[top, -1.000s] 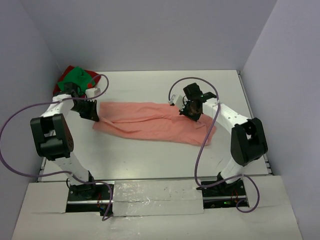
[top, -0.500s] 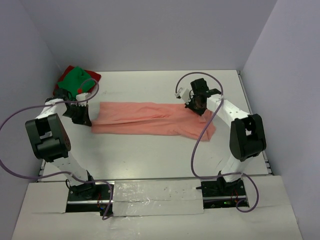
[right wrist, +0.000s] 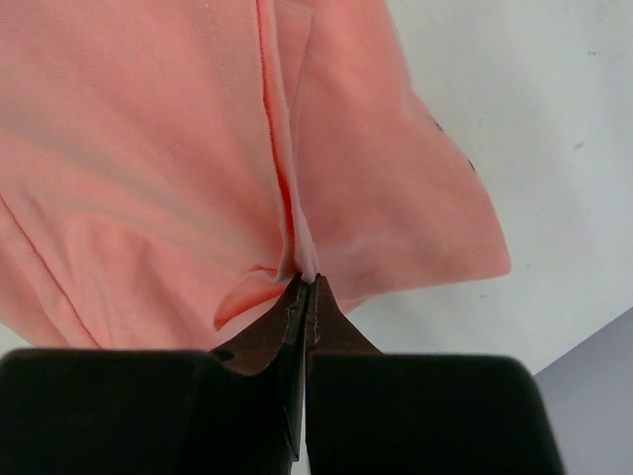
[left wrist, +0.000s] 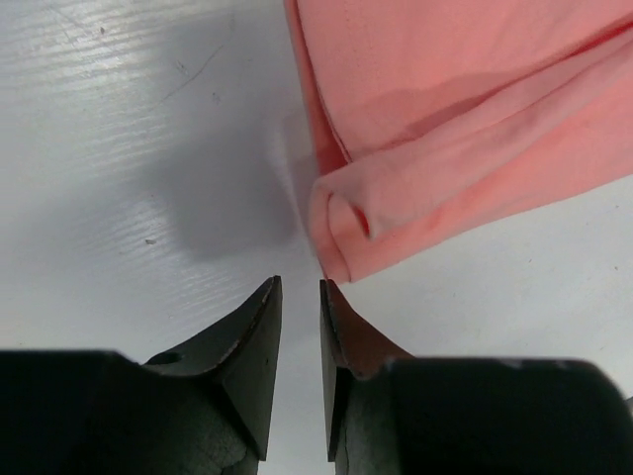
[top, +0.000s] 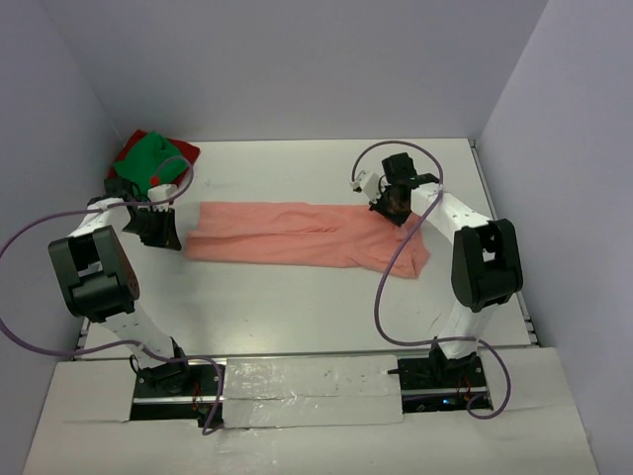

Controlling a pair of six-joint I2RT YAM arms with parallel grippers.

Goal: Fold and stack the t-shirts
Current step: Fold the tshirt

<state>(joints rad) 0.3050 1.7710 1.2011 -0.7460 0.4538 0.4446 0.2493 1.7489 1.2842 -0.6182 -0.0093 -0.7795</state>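
The salmon-pink t-shirt [top: 287,235] lies as a long band on the worktop [top: 297,307], spanning from one end effector to the other. The right end effector [right wrist: 307,285] is pinched tight on a thin ridge of its cloth. The left end effector [left wrist: 300,287] stands narrow and empty, with the rolled hem just ahead of its tips. The fabric looks light and limp and likely bunches, so a hem corner seems the best hold.

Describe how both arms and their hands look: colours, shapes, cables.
Both the left arm and right arm have white links, bulky black joints and a looping purple cable. The left hand and right hand have two black, wedge-shaped fingers.
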